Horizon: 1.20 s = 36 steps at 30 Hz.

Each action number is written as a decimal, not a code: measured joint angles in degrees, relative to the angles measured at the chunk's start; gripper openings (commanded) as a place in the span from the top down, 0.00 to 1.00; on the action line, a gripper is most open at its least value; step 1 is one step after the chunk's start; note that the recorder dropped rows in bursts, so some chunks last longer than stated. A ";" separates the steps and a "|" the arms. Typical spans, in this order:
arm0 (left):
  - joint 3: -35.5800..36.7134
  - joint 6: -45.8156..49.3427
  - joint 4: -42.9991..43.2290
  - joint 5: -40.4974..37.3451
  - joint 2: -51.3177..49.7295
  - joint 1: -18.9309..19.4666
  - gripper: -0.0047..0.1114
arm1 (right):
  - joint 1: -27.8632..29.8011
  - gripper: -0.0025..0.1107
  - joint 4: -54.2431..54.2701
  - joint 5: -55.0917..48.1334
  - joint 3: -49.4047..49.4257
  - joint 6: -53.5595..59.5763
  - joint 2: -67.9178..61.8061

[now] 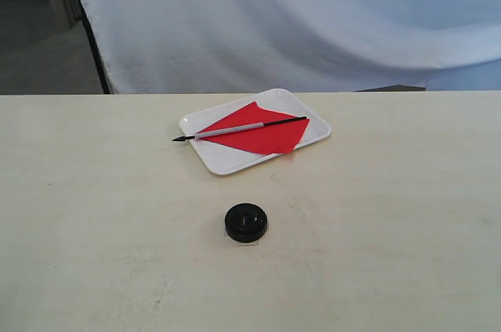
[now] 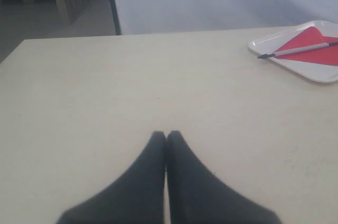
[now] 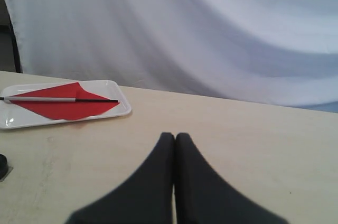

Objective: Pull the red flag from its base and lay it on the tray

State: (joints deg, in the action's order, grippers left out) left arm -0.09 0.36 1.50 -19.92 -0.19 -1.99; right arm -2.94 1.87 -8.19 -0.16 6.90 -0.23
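Note:
The red flag (image 1: 262, 133) lies flat on the white tray (image 1: 227, 160), its grey-and-black stick crossing the cloth and the pointed black tip sticking out past the tray's left rim. The round black base (image 1: 246, 222) sits alone on the table, in front of the tray, with its centre hole bare. Neither arm shows in the exterior view. My left gripper (image 2: 166, 135) is shut with nothing in it, far from the flag (image 2: 311, 44) and tray (image 2: 317, 73). My right gripper (image 3: 175, 137) is shut and empty, well apart from the flag (image 3: 63, 105) on the tray (image 3: 31, 121).
A pale blue-white cloth (image 1: 313, 19) hangs behind the beige table (image 1: 391, 230). A dark stand leg (image 1: 94, 50) rises at the table's back left. The edge of the base (image 3: 2, 166) peeks into the right wrist view.

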 measured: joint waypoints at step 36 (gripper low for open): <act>0.00 0.00 0.00 0.00 0.00 0.00 0.96 | 0.00 0.98 -0.12 2.72 0.00 -0.94 0.00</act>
State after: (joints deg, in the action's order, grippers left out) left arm -0.09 0.36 1.50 -19.92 -0.19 -1.99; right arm -2.94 1.75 -5.47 -0.16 5.96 -0.23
